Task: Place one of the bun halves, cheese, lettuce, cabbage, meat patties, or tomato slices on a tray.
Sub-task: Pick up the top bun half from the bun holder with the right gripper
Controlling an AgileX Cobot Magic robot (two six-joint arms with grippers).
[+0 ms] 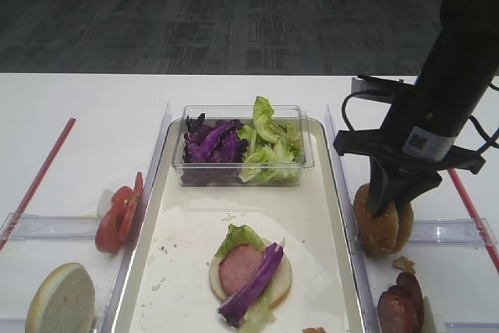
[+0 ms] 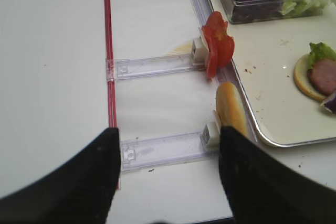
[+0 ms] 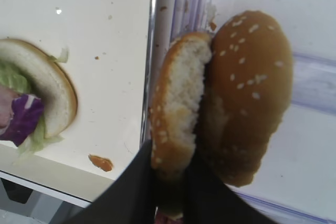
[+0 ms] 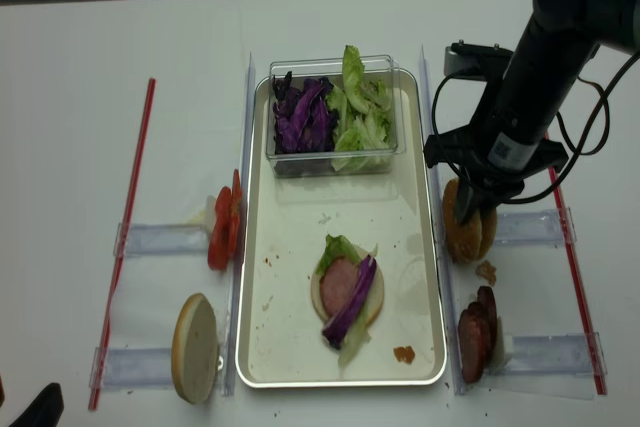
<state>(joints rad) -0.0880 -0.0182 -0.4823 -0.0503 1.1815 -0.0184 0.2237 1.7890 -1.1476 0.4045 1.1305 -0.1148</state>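
Two sesame bun halves (image 1: 382, 224) stand on edge, leaning together, just right of the cream tray (image 1: 179, 255). My right gripper (image 3: 170, 167) comes down from above and is shut on the left half (image 3: 176, 103), one finger on each face. The golden domed half (image 3: 247, 87) leans against it outside the jaws. On the tray lies a bun base stacked with lettuce, a meat patty and purple cabbage (image 1: 249, 271). My left gripper (image 2: 168, 142) hovers open over bare table left of the tray, holding nothing.
A clear box of cabbage and lettuce (image 1: 242, 146) sits at the tray's far end. Tomato slices (image 1: 117, 212) and a pale-faced bun half (image 1: 61, 298) stand left of the tray. Meat patties (image 1: 401, 306) lean at the right front. Red straws (image 1: 39, 173) and clear rails flank the tray.
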